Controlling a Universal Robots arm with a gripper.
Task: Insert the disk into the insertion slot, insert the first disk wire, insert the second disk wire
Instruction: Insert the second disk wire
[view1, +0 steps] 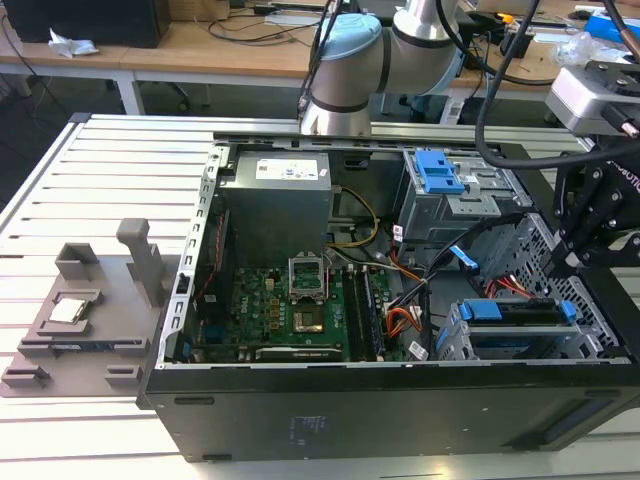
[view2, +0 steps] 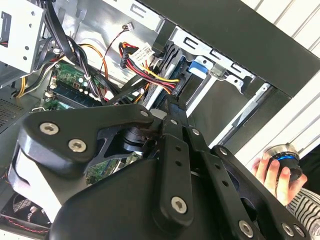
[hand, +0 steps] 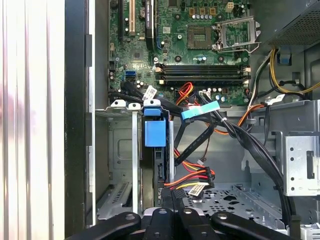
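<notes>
The disk (view1: 512, 312), silver in a bright blue carrier, sits in the insertion slot (view1: 452, 343), the perforated metal cage at the case's front corner on the exterior view's right. In the first wrist view the disk (hand: 154, 132) stands edge-on in the slot (hand: 120, 150). My gripper (view1: 554, 268) hangs just over the disk's rear edge. Its fingers are shut near the black plug of a disk wire (hand: 192, 181) with red, yellow and black leads. A second disk wire with a blue plug (hand: 200, 110) hangs loose beside it.
A grey cage with a blue ridged latch (view1: 438, 172) stands behind the slot. Black cable bundles (hand: 250, 145) cross between the cages. The motherboard (view1: 300, 305) fills the case floor. A person's hand (view2: 274, 171) holds a round knob outside the case. A grey fixture (view1: 80, 310) lies on the table.
</notes>
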